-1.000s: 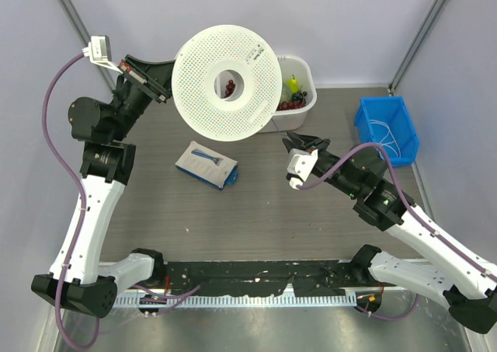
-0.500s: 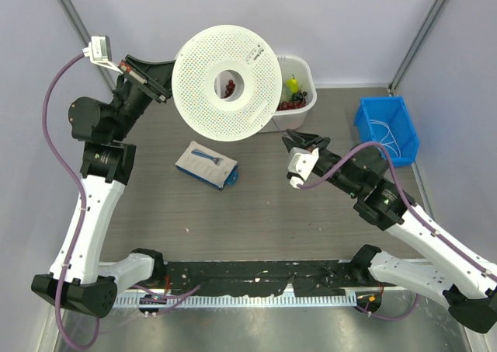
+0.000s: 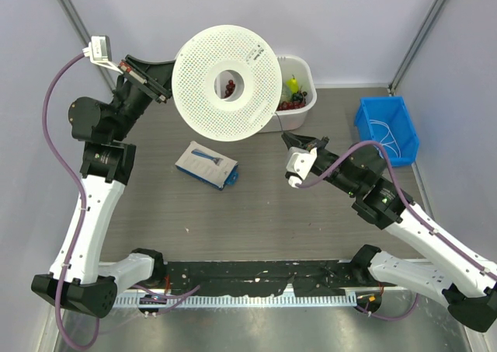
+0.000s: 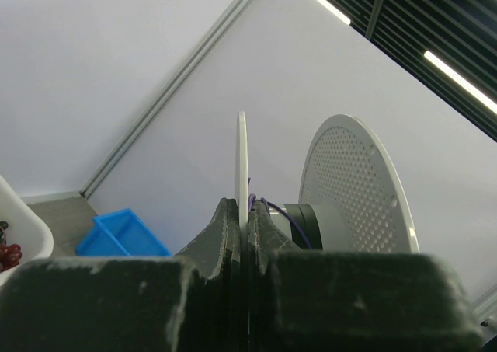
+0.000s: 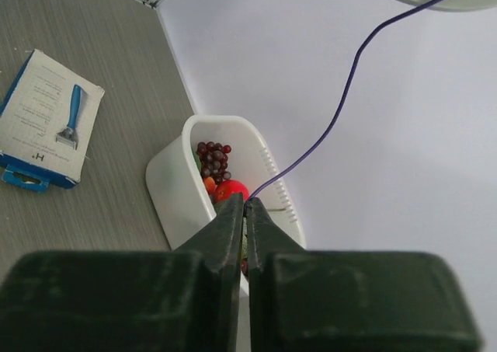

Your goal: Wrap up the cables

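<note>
Left gripper (image 4: pixel 244 209) clamped on thin edge of spool's near flange (image 4: pixel 241 154), dark fingers (image 4: pixel 225 228) pressed to either face. Flange seen edge-on, upright. Far flange (image 4: pixel 353 189) white, perforated, round. Grey hub (image 4: pixel 312 224) between flanges. Thin purple cable (image 4: pixel 278 213) against hub, just beside right finger. Blue bin (image 4: pixel 124 236) low left. White tub (image 4: pixel 27 229) at left edge, dark red grapes (image 4: pixel 8 252) inside.
</note>
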Robot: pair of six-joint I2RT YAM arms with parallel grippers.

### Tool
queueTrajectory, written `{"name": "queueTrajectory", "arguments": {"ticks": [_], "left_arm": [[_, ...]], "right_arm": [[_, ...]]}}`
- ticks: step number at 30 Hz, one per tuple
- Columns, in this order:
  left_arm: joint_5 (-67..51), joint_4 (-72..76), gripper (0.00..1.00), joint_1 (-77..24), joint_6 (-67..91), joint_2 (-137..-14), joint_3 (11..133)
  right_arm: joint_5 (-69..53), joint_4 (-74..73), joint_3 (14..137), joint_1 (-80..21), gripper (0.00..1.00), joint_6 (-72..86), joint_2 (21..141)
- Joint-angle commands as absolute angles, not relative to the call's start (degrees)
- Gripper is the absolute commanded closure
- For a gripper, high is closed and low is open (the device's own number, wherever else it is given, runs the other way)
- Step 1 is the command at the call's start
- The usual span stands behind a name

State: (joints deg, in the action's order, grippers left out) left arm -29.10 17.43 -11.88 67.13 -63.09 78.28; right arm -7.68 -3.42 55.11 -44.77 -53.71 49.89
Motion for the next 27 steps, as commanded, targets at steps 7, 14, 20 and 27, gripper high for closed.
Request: {"name": "queueTrajectory", "arguments": {"ticks": [7, 14, 20, 27], "left_arm": [[-24.0, 18.3, 1.00, -11.9, 67.9, -61.8, 78.1], [-16.0, 3.6, 1.00, -11.9, 63.4, -64.2, 78.8], [-12.2, -6.0, 1.00, -12.7, 62.4, -67.9, 79.9], [-2.1, -23.2, 1.00, -17.9, 58.5, -73.9, 86.0]], "right_arm": [[-12.1, -6.1, 59.0, -44.6, 0.99, -51.2, 49.7], [-17.2, -13.6, 58.4, -45.5, 0.99, -41.9, 48.9], [-18.7, -15.7, 59.9, -49.9, 0.99, -32.4, 51.2], [-14.4, -13.7, 62.7, -56.7, 0.99, -28.9, 56.3]]}}
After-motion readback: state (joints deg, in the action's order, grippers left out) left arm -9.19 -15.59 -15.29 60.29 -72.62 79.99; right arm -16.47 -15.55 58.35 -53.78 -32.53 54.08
